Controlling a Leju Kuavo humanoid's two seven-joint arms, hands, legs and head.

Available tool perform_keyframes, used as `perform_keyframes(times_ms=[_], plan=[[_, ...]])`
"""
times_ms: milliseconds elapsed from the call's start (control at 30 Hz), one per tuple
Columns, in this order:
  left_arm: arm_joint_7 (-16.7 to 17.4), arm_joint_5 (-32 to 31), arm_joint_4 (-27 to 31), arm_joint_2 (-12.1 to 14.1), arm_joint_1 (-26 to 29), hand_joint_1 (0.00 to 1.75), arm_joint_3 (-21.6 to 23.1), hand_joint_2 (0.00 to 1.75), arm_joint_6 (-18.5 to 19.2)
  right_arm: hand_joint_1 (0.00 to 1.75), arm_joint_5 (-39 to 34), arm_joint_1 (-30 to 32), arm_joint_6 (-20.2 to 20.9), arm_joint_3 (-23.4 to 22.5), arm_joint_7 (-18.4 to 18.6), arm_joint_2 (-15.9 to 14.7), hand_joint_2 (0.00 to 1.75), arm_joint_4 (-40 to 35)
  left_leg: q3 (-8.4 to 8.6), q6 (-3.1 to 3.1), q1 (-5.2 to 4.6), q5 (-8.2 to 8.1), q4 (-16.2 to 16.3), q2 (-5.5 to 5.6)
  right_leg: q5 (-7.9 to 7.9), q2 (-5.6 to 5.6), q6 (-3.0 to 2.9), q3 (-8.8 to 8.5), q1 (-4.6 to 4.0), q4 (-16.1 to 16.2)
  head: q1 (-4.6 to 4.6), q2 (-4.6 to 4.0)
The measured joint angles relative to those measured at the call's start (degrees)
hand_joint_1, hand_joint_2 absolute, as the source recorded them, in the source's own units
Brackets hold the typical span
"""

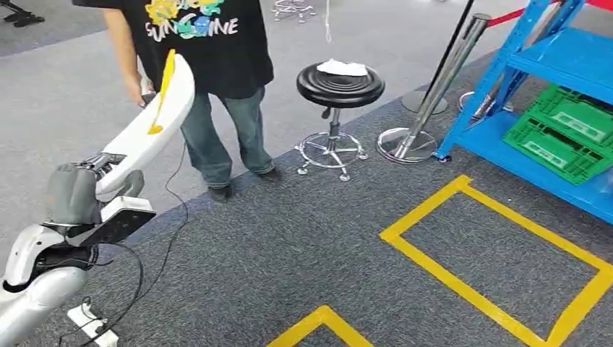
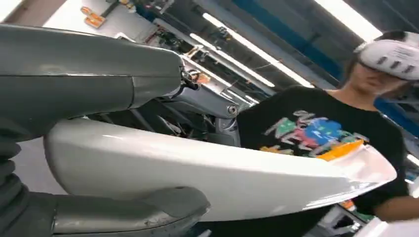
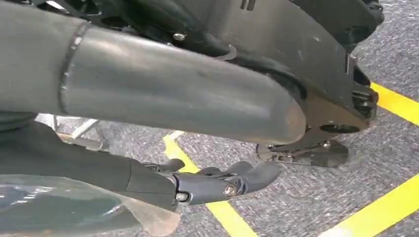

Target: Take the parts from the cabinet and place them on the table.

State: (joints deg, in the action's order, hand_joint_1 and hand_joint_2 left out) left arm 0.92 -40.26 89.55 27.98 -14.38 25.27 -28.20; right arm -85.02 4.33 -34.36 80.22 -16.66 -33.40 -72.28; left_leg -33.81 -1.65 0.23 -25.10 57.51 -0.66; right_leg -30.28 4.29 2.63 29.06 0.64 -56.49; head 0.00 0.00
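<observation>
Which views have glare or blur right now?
Head view: even lighting, mostly sharp, with a soft highlight on the round black stool seat. Left wrist view: the glossy white curved panel held by the left hand carries broad reflections, ceiling strip lights are blown out, and the person is soft. Right wrist view: the close right hand is blurred; the yellow floor tape is sharper.

One white part point(image 1: 148, 119), held in left hand point(image 1: 76, 195). One person point(image 1: 209, 43). One black stool point(image 1: 338, 87), one white cloth point(image 1: 343, 68) on it. Two metal posts point(image 1: 441, 79) visible with round bases. One blue rack point(image 1: 549, 65). Two green crates point(image 1: 571, 126), stacked. One full yellow tape rectangle point(image 1: 499, 253), one partial corner point(image 1: 322, 325).
</observation>
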Motion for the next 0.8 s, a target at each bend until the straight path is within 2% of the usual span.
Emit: perform_keyframes(times_ms=[33, 67, 100, 133, 167, 200, 233, 267, 300, 333, 367, 400, 467, 500, 533, 567, 633, 667, 700, 733, 767, 800], plan=[[0.0, 0.0, 0.0, 0.1, -0.1, 1.75, -0.1, 1.75, 0.0, 0.0, 0.0, -0.1, 0.1, 0.0, -0.1, 0.2, 0.0, 0.3, -0.03, -0.32, 0.02, -0.02, 0.0, 0.4, -1.63, -2.09, 0.0, 1.0, 0.04, -2.2, 0.04, 0.0], [0.0, 0.0, 0.0, 0.0, -0.1, 1.75, -0.1, 1.75, 0.0, 0.0, 0.0, -0.2, 0.1, 0.0, -0.2, 0.4, 0.0, 0.7, -0.13, -0.53, -0.01, -0.01, 0.0, 0.78, -3.91, -3.25, -0.02, 3.19, 0.06, -6.6, 0.11, 0.0], [0.0, 0.0, 0.0, 0.0, -0.1, 1.75, -0.1, 1.75, 0.0, 0.0, 0.0, -0.2, 0.2, 0.0, -0.2, 0.6, 0.0, 1.0, -0.24, -0.6, -0.12, -0.03, 0.0, 1.24, -6.06, -3.78, -0.02, 5.81, 0.01, -11.8, 0.09, 0.0], [0.0, 0.0, 0.0, 0.0, 0.0, 1.75, -0.1, 1.75, 0.0, 0.0, 0.0, -0.2, 0.2, 0.0, -0.2, 0.9, 0.0, 1.4, -0.31, -0.65, -0.25, -0.02, 0.0, 1.78, -7.45, -4.03, -0.08, 8.17, -0.06, -16.1, 0.11, 0.0], [0.0, 0.0, 0.0, -0.1, 0.1, 1.75, -0.1, 1.75, 0.0, 0.0, 0.0, -0.2, 0.2, 0.0, -0.2, 1.2, 0.0, 1.9, -0.32, -0.66, -0.38, -0.01, 0.0, 2.34, -7.4, -4.13, -0.19, 9.5, -0.07, -18.0, 0.09, 0.0], [0.0, 0.1, 0.0, -0.1, 0.1, 1.75, -0.1, 1.75, 0.1, 0.0, 0.0, -0.1, 0.2, 0.0, -0.2, 1.3, 0.0, 2.1, -0.3, -0.66, -0.49, -0.01, 0.1, 2.96, -5.93, -4.19, -0.43, 9.39, -0.08, -17.1, 0.09, 0.0], [0.0, 0.1, 0.0, -0.2, 0.1, 1.75, -0.1, 1.75, 0.1, 0.0, 0.0, -0.1, 0.2, 0.1, -0.1, 1.5, 0.0, 2.3, -0.24, -0.66, -0.56, -0.01, 0.1, 3.57, -3.52, -4.34, -0.69, 8.1, -0.1, -13.9, 0.09, 0.0], [0.0, 0.2, 0.0, -0.2, 0.1, 1.75, -0.1, 1.75, 0.1, 0.0, 0.0, -0.2, 0.1, 0.1, 0.0, 1.6, 0.0, 2.5, -0.07, -0.65, -0.65, 0.0, 0.1, 4.19, -0.5, -4.85, -1.08, 5.77, -0.13, -8.7, 0.09, 0.0], [0.0, 0.2, 0.0, -0.2, 0.1, 1.75, -0.1, 1.75, 0.1, 0.0, 0.0, -0.1, -0.1, 0.0, 0.0, 1.6, 0.0, 2.6, 0.0, -0.64, -0.62, -0.01, 0.1, 4.72, 2.05, -6.76, -1.52, 3.39, -0.14, -3.5, 0.09, 0.0], [0.0, 0.1, 0.0, -0.3, 0.1, 1.75, -0.1, 1.75, 0.1, 0.0, 0.0, -0.2, -0.2, 0.0, 0.2, 1.6, 0.0, 2.8, -0.16, -0.43, -0.75, 0.04, 0.2, 5.13, 1.76, -9.76, -1.98, 2.39, -0.06, -1.2, -0.02, 0.0], [0.0, 0.2, 0.0, -0.3, -0.1, 1.75, -0.1, 1.75, 0.2, 0.0, 0.0, -0.1, -0.5, 0.0, 0.2, 1.7, 0.0, 2.9, -0.59, -0.21, -0.64, 0.09, 0.4, 5.83, 1.57, -9.35, -1.72, 1.47, 0.03, 0.1, 0.02, 0.0], [0.0, 0.2, 0.0, -0.3, 0.0, 1.75, -0.1, 1.75, 0.2, 0.0, 0.0, 0.0, -0.7, 0.0, 0.4, 1.7, 0.0, 3.0, -0.93, 0.24, -0.34, 0.37, 0.3, 6.29, 1.6, -8.87, -1.72, 1.59, -0.24, -0.2, 0.0, 0.0], [0.0, 0.2, 0.0, -0.3, 0.1, 1.75, -0.2, 1.75, 0.2, 0.0, 0.0, 0.0, -1.0, -0.1, 0.5, 1.7, 0.0, 3.0, -1.17, 0.97, -0.1, 0.74, 0.2, 7.67, 1.88, -7.75, -2.12, 1.47, -0.37, 0.1, 0.04, 0.0], [0.0, 0.2, 0.1, -0.2, 0.2, 1.75, -0.2, 1.75, 0.2, 0.0, 0.0, 0.0, -1.2, -0.2, 0.6, 1.8, 0.0, 3.1, -1.28, 1.11, -0.11, 0.21, 0.7, 6.36, 2.29, -6.91, -2.51, 1.05, 0.02, 0.8, 0.04, 0.0], [0.0, 0.2, 0.1, 0.0, -0.1, 1.75, -0.3, 1.75, 0.2, 0.0, 0.0, 0.1, -1.3, -0.2, 0.6, 1.8, 0.0, 3.1, -2.02, 1.47, -0.43, -1.14, 2.4, 3.32, 2.23, -6.25, -2.76, 0.78, -0.04, 0.9, -0.37, 0.0], [-0.1, 0.2, 0.1, -0.1, -0.3, 1.75, -0.3, 1.75, 0.1, 0.0, 0.0, 0.0, -1.6, -0.2, 0.8, 1.9, 0.0, 3.1, -3.82, 1.8, -0.29, -3.33, 6.3, 2.01, 2.16, -5.54, -2.91, 0.69, -0.08, 0.9, -0.42, 0.0], [-0.1, 0.2, 0.0, -0.3, -0.1, 1.75, -0.2, 1.75, 0.2, 0.0, 0.0, 0.2, -1.9, -0.2, 1.3, 1.9, 0.0, 3.1, -8.14, 2.25, 0.04, -6.98, 15.3, 1.4, 1.97, -4.17, -3.07, 0.58, -0.13, 0.9, -0.39, 0.0], [-0.1, 0.2, 0.0, -0.4, 0.0, 1.75, -0.2, 1.75, 0.2, 0.0, 0.0, 0.3, -1.9, -0.2, 1.3, 1.9, 0.0, 3.1, -9.5, 2.45, 0.21, -7.36, 17.9, 1.38, 1.87, -3.48, -3.05, 0.56, -0.13, 0.8, -0.44, 0.0], [-0.1, 0.2, 0.0, -0.4, 0.0, 1.75, -0.2, 1.75, 0.2, 0.0, 0.0, 0.3, -2.0, -0.2, 1.4, 1.9, 0.0, 3.1, -9.29, 2.58, 0.38, -6.27, 17.3, 1.34, 1.71, -2.76, -3.0, 0.46, -0.13, 0.8, -0.4, 0.0], [-0.1, 0.2, 0.0, -0.5, 0.0, 1.75, -0.2, 1.75, 0.2, 0.0, 0.0, 0.3, -2.1, -0.2, 1.5, 1.9, 0.0, 3.1, -7.88, 2.61, 0.42, -4.26, 14.5, 1.17, 1.53, -2.18, -2.85, 0.29, -0.13, 0.8, -0.44, 0.0], [-0.1, 0.2, 0.0, -0.5, -0.1, 1.75, -0.2, 1.75, 0.2, 0.0, 0.0, 0.3, -2.2, -0.2, 1.5, 2.0, 0.0, 3.1, -5.23, 2.56, 0.43, -1.59, 9.4, 0.67, 1.27, -1.62, -2.69, -0.05, -0.12, 0.7, -0.42, 0.0], [-0.1, 0.2, 0.0, -0.4, -0.1, 1.75, -0.2, 1.75, 0.2, 0.0, 0.0, 0.3, -2.4, -0.2, 1.6, 2.0, 0.0, 3.1, -2.36, 2.41, 0.39, 0.73, 4.2, -0.49, 0.95, -1.14, -2.45, -0.43, -0.12, 0.7, -0.44, 0.0]])
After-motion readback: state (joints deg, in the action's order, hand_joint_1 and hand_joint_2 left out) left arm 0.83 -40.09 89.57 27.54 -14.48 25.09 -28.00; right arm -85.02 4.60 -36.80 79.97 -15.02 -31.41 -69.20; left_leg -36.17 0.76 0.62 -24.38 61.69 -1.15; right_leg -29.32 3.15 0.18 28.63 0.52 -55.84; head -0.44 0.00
